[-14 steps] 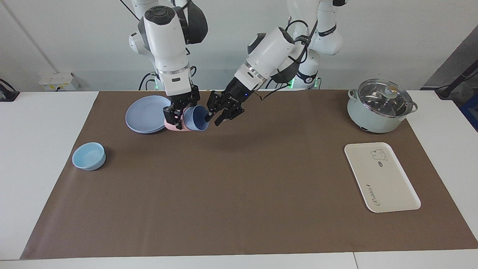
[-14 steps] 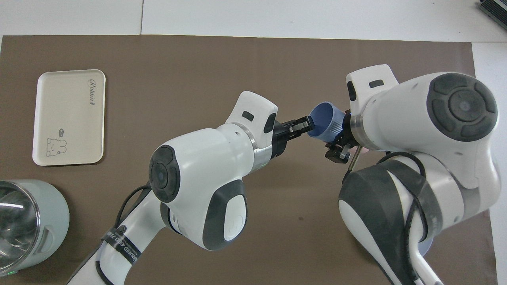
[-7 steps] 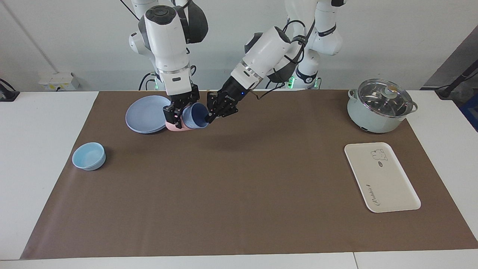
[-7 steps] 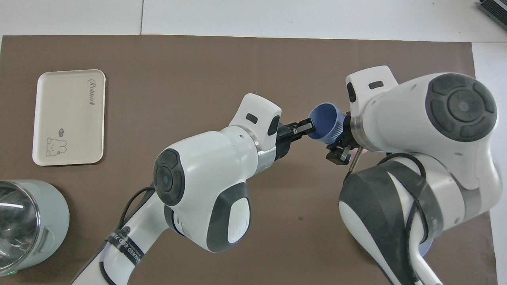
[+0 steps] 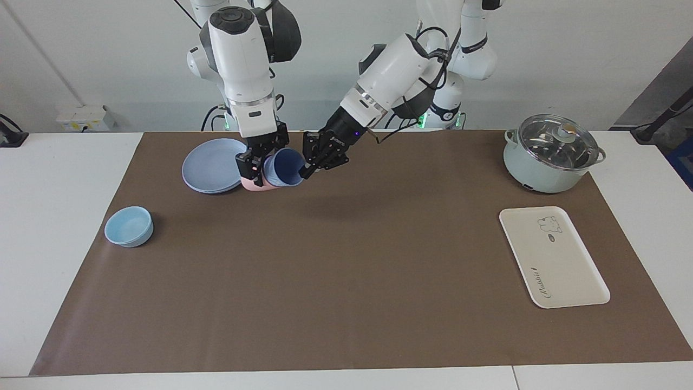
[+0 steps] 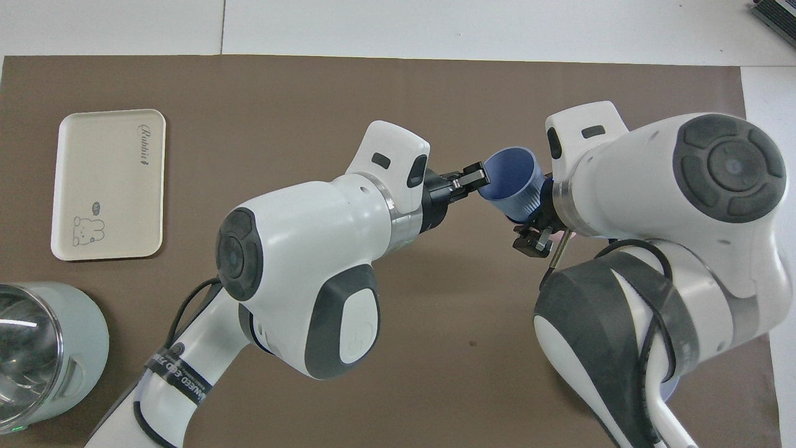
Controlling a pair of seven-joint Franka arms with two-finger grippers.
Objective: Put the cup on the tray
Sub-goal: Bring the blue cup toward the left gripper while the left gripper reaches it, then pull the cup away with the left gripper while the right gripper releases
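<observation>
Toward the right arm's end of the brown mat (image 5: 346, 271), a light-blue bowl (image 5: 129, 226) sits alone, with a round blue plate (image 5: 212, 165) nearer to the robots. Just beside the plate, the right arm drops almost straight down from its raised elbow, and the right gripper (image 5: 259, 162) is clamped on a pink cup that holds the periwinkle cup (image 5: 284, 168), which is tilted on its side with its mouth turned toward the other arm. The pink cup (image 5: 254, 184) shows directly under it, mostly hidden. The left arm slants down across the table from its base, forearm angled low, and the left gripper (image 5: 309, 169) has its fingertips pinched shut on the periwinkle cup's rim (image 6: 482, 186), so each gripper holds its own cup. Toward the left arm's end stands a pale-green pot (image 5: 549, 154) with a glass lid, and farther from the robots than it lies the cream tray (image 5: 553, 257), well apart from the cup.
</observation>
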